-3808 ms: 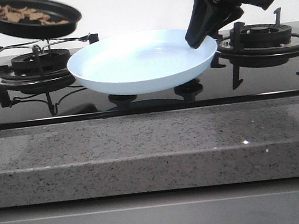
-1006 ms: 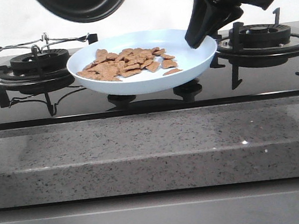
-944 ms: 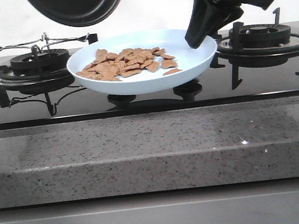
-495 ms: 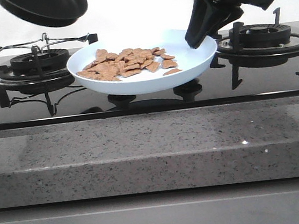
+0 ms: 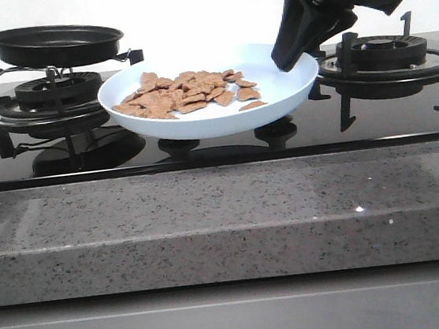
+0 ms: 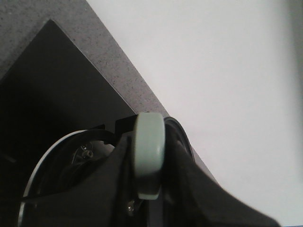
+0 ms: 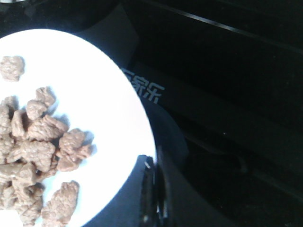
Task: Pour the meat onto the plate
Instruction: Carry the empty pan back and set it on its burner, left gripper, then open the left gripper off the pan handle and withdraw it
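Note:
The meat (image 5: 183, 92) lies as a loose heap of reddish-brown pieces on the pale blue plate (image 5: 283, 94), held above the stove between the burners. My right gripper (image 5: 288, 55) is shut on the plate's right rim; the right wrist view shows the plate (image 7: 113, 94), the meat (image 7: 40, 142) and the gripper (image 7: 154, 189) pinching the rim. The black frying pan (image 5: 55, 45) is level over the left burner, with no meat showing in it. My left gripper (image 6: 149, 189) is shut on the pan's pale handle (image 6: 149, 151).
The left burner grate (image 5: 53, 92) is just under the pan. The right burner grate (image 5: 386, 62) stands behind my right arm. The black glass hob (image 5: 217, 145) ends at a grey stone counter edge (image 5: 226, 219) in front.
The pan was tipped over the plate, then swung left, came level and sank over the left burner. The plate, empty 3.8 s ago, holds the meat. The right gripper has not moved.

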